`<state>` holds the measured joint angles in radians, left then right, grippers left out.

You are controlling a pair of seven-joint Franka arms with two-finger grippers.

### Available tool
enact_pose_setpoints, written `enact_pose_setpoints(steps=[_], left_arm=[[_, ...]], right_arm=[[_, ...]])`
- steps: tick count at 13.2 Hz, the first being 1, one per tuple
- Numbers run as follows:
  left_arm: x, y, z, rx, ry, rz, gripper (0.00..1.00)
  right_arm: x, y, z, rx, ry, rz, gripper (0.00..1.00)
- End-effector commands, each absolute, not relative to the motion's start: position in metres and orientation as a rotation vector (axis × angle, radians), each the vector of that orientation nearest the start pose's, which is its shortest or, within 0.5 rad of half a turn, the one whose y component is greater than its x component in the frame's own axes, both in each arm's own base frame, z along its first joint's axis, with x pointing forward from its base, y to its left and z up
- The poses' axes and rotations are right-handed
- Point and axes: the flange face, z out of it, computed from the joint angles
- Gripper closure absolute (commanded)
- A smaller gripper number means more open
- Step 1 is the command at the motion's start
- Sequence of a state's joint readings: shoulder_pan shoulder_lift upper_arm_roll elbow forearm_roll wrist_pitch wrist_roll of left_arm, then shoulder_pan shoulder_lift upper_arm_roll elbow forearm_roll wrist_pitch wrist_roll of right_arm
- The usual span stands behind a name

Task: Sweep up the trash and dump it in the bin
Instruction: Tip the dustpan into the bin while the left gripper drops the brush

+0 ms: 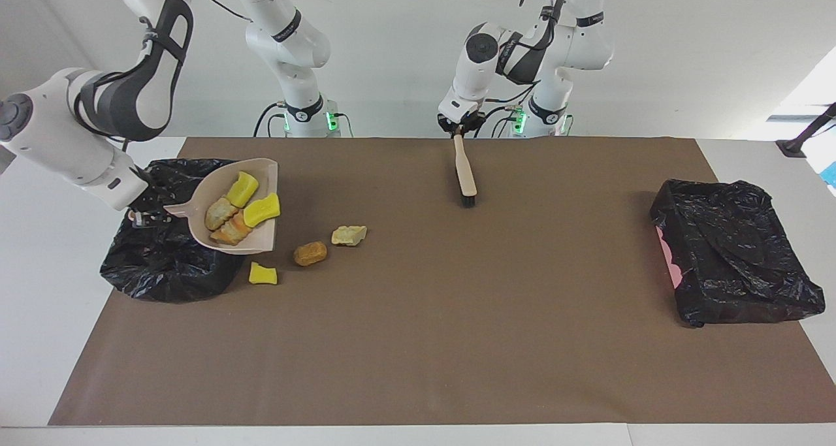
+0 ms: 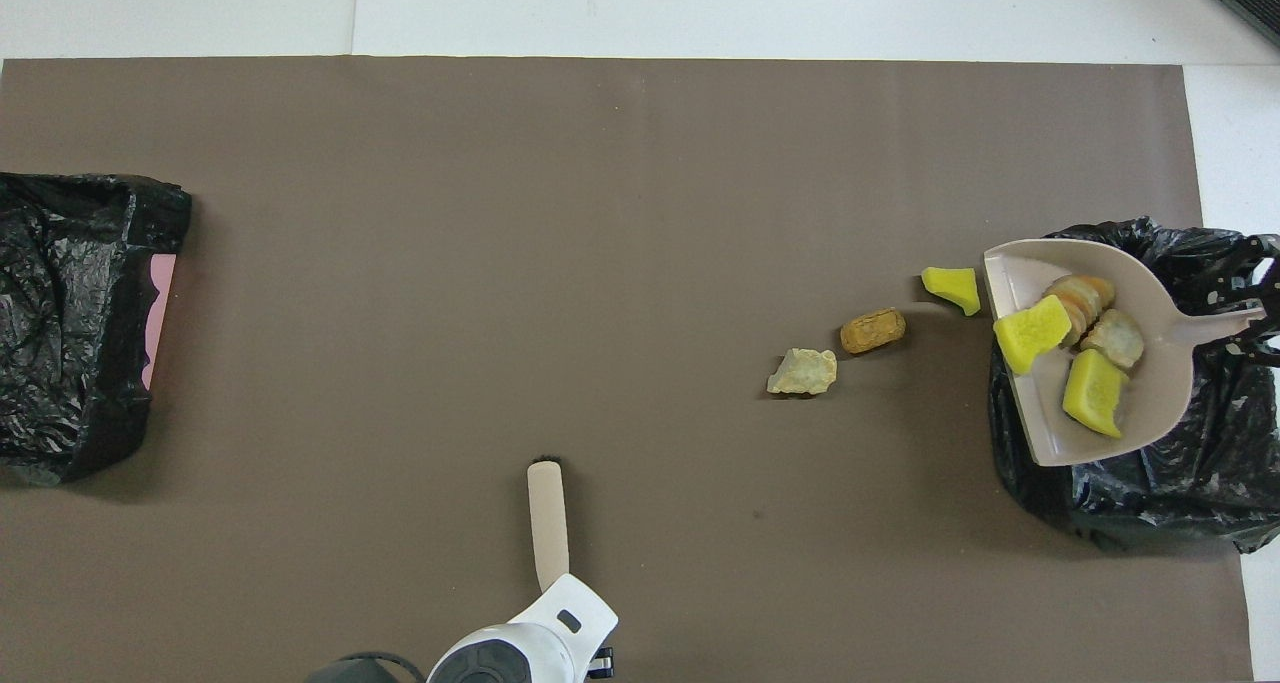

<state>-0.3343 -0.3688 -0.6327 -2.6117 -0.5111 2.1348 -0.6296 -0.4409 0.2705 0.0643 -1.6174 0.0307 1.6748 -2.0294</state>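
My right gripper is shut on the handle of the beige dustpan and holds it in the air over the black-bagged bin at the right arm's end. In the pan lie two yellow sponge pieces and two bread chunks. On the mat beside the bin lie a yellow scrap, an orange chunk and a pale chunk. My left gripper is shut on the beige brush, bristles down on the mat near the robots. The overhead view shows the pan, the brush and the three loose scraps.
A second black-bagged bin with a pink edge sits at the left arm's end of the brown mat; it also shows in the overhead view.
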Motion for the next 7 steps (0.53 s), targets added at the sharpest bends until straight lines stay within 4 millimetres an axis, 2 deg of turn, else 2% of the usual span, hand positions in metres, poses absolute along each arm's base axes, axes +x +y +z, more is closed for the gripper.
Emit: enact_pose_setpoints(steps=[1, 3, 5, 6, 7], left_arm=[[0.213, -0.331, 0.339, -3.174, -0.033, 0.365, 0.67], [0.215, -0.331, 0.338, -3.173, -0.030, 0.375, 0.00], [0.230, -0.344, 0.343, -3.199, 0.104, 0.390, 0.00], [0.242, -0.357, 0.347, -3.210, 0.152, 0.401, 0.00], [0.263, -0.364, 0.353, -3.201, 0.196, 0.365, 0.00]], right_arm=[[0.557, -0.261, 0.462, 2.209, 2.481, -0.143, 1.00], [0.541, -0.294, 0.467, 2.203, 2.434, -0.248, 1.00], [0.530, -0.325, 0.473, 2.181, 2.349, -0.338, 1.00], [0.529, -0.331, 0.482, 2.138, 2.312, -0.388, 1.00], [0.530, -0.331, 0.491, 2.088, 2.282, -0.418, 1.00]])
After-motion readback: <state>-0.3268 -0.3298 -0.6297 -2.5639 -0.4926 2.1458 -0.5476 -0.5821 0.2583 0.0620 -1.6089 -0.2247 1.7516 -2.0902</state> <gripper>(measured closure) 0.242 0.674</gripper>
